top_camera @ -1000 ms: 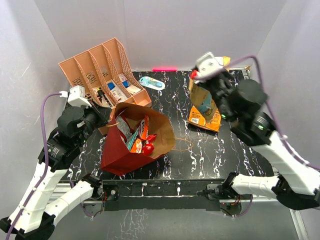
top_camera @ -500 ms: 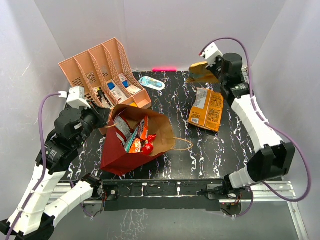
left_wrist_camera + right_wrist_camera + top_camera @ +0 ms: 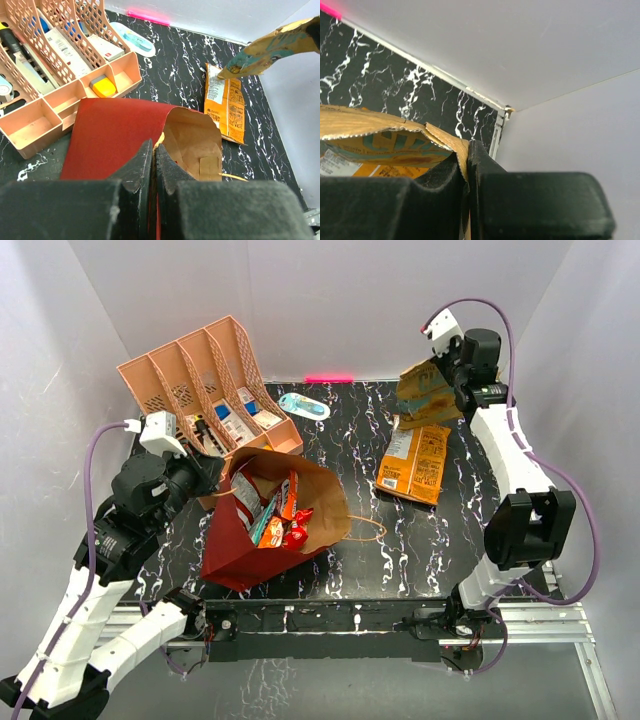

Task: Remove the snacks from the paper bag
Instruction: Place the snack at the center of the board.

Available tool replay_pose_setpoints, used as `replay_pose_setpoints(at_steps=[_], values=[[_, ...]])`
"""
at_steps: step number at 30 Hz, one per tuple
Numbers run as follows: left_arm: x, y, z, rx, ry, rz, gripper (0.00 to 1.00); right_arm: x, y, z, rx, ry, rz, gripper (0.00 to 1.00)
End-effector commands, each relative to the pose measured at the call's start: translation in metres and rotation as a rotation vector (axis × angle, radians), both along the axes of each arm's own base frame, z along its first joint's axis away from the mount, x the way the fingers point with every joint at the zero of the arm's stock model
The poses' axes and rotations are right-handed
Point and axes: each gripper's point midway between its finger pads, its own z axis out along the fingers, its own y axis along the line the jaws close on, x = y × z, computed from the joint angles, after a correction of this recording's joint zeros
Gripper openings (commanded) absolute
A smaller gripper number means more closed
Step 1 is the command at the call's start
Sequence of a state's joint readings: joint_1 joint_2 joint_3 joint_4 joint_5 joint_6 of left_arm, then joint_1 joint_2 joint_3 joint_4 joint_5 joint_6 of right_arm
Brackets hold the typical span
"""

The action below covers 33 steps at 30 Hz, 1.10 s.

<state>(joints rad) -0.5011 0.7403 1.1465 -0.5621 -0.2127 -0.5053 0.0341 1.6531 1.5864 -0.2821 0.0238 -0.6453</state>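
Note:
The dark-red paper bag [image 3: 240, 540] lies open on the black marble table, several snacks [image 3: 280, 515] inside it. My left gripper [image 3: 212, 468] is shut on the bag's rim [image 3: 150, 145], holding the mouth open. My right gripper [image 3: 452, 365] is shut on the sealed edge of a gold and teal snack packet [image 3: 425, 390], holding it in the air over the table's far right corner; the packet shows in the right wrist view [image 3: 380, 137] and the left wrist view [image 3: 270, 50]. An orange packet [image 3: 415, 462] lies flat on the table below it.
A peach slotted organizer [image 3: 205, 390] with small boxes stands at the back left, right behind the bag. A light-blue oval object [image 3: 303, 406] lies by the back wall. White walls close in on the sides and back. A tan cord handle [image 3: 365, 530] trails right of the bag.
My right arm has swung the gold and teal packet from above the orange packet down and back toward the far right corner. The left gripper and the bag have stayed put.

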Motion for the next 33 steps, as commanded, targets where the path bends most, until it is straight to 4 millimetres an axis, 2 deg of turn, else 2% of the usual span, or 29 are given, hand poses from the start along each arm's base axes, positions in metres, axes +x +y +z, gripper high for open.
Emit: replay_pose_setpoints(at_steps=[1,5,7,10,17,21,23,26,30,33], values=[[-0.005,-0.001,0.006,-0.009,-0.016,-0.018,0.00,0.016,-0.009,0.068,0.033,-0.184,-0.010,0.08],[-0.005,0.001,0.010,-0.011,-0.025,-0.013,0.00,0.028,-0.007,0.071,0.073,-0.169,-0.004,0.08],[-0.006,0.001,0.010,-0.009,-0.024,-0.012,0.00,0.038,-0.004,0.054,0.104,-0.129,-0.001,0.08],[-0.007,0.003,0.009,-0.006,-0.021,-0.008,0.00,0.047,-0.004,0.045,0.126,-0.113,-0.014,0.08],[-0.010,0.007,0.010,-0.008,-0.029,0.006,0.00,0.069,0.000,0.039,0.135,-0.085,-0.035,0.08],[-0.010,0.009,0.010,-0.005,-0.031,0.012,0.00,0.072,0.001,0.042,0.117,-0.087,-0.045,0.08],[-0.010,0.009,0.011,-0.003,-0.034,0.011,0.00,0.067,0.002,0.038,0.115,-0.069,-0.048,0.08],[-0.011,0.009,0.010,0.002,-0.032,0.011,0.00,0.048,0.005,0.025,0.119,-0.036,-0.055,0.08],[-0.011,0.008,0.009,0.003,-0.026,0.002,0.00,0.012,0.016,0.020,0.127,-0.041,-0.046,0.08],[-0.012,0.007,0.009,0.000,-0.025,-0.005,0.00,-0.014,0.019,-0.001,0.118,-0.003,-0.055,0.08]])
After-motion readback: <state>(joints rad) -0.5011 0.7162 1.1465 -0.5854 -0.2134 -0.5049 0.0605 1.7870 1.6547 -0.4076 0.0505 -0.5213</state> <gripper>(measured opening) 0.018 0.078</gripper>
